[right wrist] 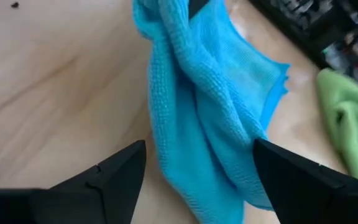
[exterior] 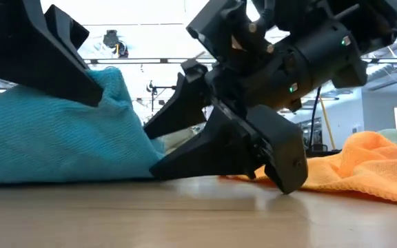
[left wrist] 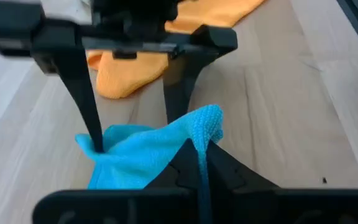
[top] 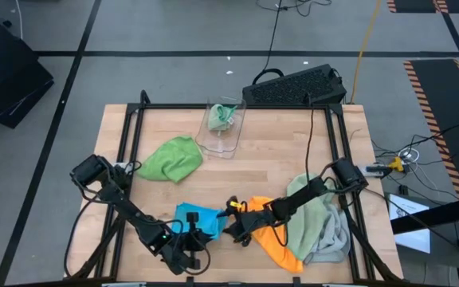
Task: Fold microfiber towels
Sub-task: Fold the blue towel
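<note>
Down near the front edge of the pale wooden table, both dark arms meet over the crumpled bright blue microfiber towel. The left gripper has its fingers pinched together on a fold of that blue cloth, lifting a ridge of it off the wood. The right gripper stands just beside it with its two fingers spread wide, one on each side of the bunched blue fabric, gripping nothing. Beneath the right arm lies the soft orange microfiber towel, flat and rumpled, and partly over that sits the sage green towel with the light grey towel at the table's right front corner. Well apart, toward the left middle, the bright green towel lies in a loose heap. Further back stands a clear plastic bin with a greenish cloth inside.
</note>
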`<act>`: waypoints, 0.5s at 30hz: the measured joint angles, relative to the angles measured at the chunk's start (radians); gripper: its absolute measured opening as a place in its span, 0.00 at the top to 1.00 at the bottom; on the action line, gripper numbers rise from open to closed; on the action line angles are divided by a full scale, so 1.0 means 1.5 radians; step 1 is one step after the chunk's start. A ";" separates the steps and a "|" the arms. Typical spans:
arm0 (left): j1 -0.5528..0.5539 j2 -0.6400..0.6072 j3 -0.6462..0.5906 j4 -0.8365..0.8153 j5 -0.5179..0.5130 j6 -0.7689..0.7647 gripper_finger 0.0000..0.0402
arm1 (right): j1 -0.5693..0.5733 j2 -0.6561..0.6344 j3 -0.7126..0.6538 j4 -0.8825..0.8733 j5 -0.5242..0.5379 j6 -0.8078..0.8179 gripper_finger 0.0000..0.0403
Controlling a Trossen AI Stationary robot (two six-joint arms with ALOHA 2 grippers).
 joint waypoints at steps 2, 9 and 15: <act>0.000 0.000 0.000 -0.013 0.001 -0.014 0.96 | 0.007 -0.008 0.000 -0.008 0.020 -0.025 0.28; -0.003 0.000 0.000 -0.020 0.002 -0.019 0.97 | -0.019 -0.016 -0.001 -0.020 -0.019 -0.083 0.28; -0.004 0.000 0.000 -0.020 0.005 -0.019 0.98 | -0.053 -0.016 0.000 -0.026 -0.094 -0.145 0.28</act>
